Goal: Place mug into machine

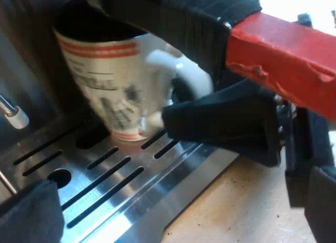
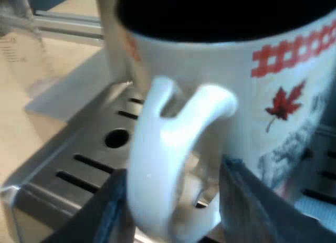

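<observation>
Tight space around the mug (image 1: 113, 91)
Red-ended holder handle (image 1: 283, 59) overhangs it, steam wand tip (image 1: 16, 117) stands beside; the drip tray (image 1: 173, 186) near its edge lies bare

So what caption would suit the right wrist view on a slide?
Maple-leaf mug above the coffee machine's slotted tray, its white handle gripped between the right arm's two fingers.

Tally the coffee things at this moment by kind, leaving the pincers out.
Mug: 1
Holder with red-ended handle: 1
Measuring glass: 1
Espresso machine: 1
Total: 4
</observation>
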Controlling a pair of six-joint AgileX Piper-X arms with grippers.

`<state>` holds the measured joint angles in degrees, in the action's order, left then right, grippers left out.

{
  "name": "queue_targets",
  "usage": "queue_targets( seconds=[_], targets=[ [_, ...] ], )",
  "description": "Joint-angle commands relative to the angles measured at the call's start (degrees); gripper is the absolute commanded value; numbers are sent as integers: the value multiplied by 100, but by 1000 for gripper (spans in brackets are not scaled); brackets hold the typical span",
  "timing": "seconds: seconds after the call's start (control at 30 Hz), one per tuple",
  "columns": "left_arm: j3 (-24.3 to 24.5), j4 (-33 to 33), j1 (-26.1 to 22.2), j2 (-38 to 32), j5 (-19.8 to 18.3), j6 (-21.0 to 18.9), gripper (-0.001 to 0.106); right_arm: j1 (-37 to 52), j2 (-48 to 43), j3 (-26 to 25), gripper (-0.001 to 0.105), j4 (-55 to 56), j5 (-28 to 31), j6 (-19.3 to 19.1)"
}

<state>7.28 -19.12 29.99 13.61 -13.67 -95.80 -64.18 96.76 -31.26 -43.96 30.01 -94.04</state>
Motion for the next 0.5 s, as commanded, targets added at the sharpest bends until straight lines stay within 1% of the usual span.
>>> queue_targets(
  seconds=[0.03,0.17,0.3,0.43,0.5],
  targets=[
    [7,103,28,-14,-24,-75,95,2,82,-174,40,-79,-176,-139],
    [7,103,28,-14,-24,-75,95,2,146,-292,40,-79,-293,-139],
    [7,103,28,-14,-24,-75,95,2,144,-315,40,-79,-387,-260],
    [7,103,28,-14,-24,-75,95,2,144,-315,40,-79,-879,-260],
    [7,103,28,-14,-24,-75,95,2,144,-315,40,-79,-975,-260]
  ],
)
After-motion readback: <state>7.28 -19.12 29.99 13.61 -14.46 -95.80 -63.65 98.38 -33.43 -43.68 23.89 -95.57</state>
